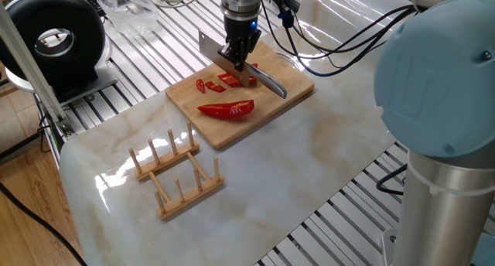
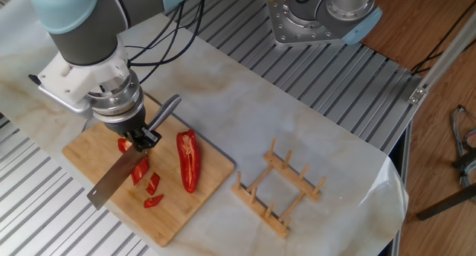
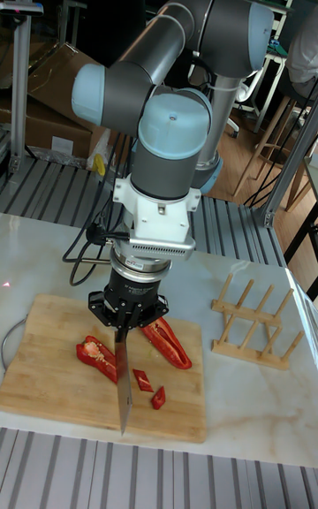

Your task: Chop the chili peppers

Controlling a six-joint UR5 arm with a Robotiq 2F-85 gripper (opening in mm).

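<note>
A UR5 arm is partway through chopping red chili peppers on a wooden cutting board [image 2: 182, 225], seen from above in the other fixed view. The board lies in the lower left of the frame on a pale marble-patterned bench [image 2: 297, 137].

At the left of the board, the claw [image 2: 138, 141] points straight down, closed on the middle of a kitchen knife [image 2: 117, 178]. The blade runs toward the lower left edge of the board and the metal handle angles up to the right. Whether the blade edge is touching the wood or just above it is hard to tell from these views.

Just under the claw sits a larger red chunk [image 2: 123, 145] of the pepper being cut, partly hidden by the fingers. Beside the blade, toward the lower middle of the board, lie a few small cut pieces [image 2: 152, 184], close together in a loose row.

Right of those, near the board's right edge, lies a long curved pepper half [image 2: 187, 161], cut side up and still whole.

Further right, off the board and close beside it, a small wooden dish rack [image 2: 281, 190] stands on the bench.

Judged from this, the work is at an early-to-middle stage: one half is partly sliced, with a chunk left to cut, and the second half has not been started.
</note>
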